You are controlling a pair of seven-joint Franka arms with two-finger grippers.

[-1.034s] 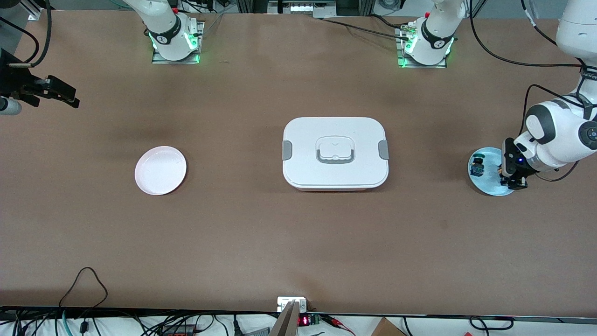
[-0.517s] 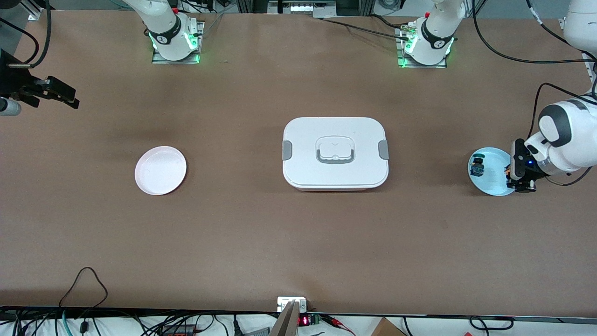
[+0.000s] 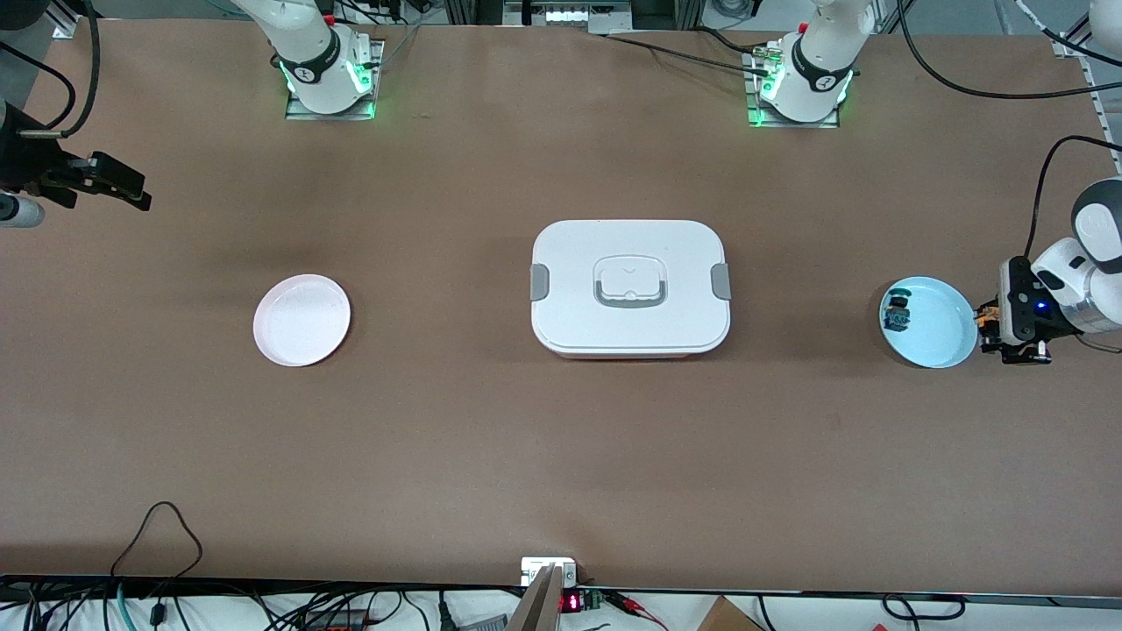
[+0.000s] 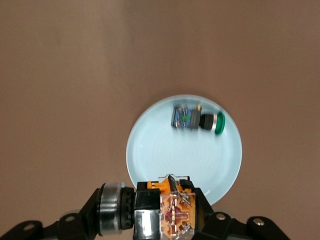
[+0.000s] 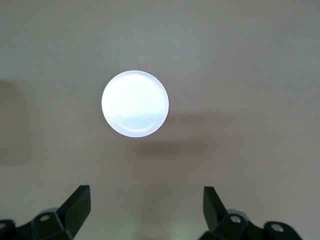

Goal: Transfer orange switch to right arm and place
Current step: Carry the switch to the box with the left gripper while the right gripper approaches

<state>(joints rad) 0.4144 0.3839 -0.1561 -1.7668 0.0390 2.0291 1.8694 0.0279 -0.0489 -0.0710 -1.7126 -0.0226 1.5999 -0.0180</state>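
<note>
1. Gripping the small orange switch (image 4: 172,210) with its black body, the left tool (image 3: 999,329) hangs over the brown surface (image 3: 561,456) just beside the round pale blue plate (image 3: 942,346), near the left arm's end edge.
2. A blue-and-green component (image 4: 197,119) lies in that plate.
3. The right tool (image 5: 145,210) waits spread wide, above the right arm's end, with the round white plate (image 5: 135,103) below it.
4. A white lidded box (image 3: 629,287) sits mid-surface.

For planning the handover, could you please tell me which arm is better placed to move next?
The left: its gripper already holds the orange switch, up beside the blue dish. The right gripper waits open at its own table end, holding nothing.
</note>
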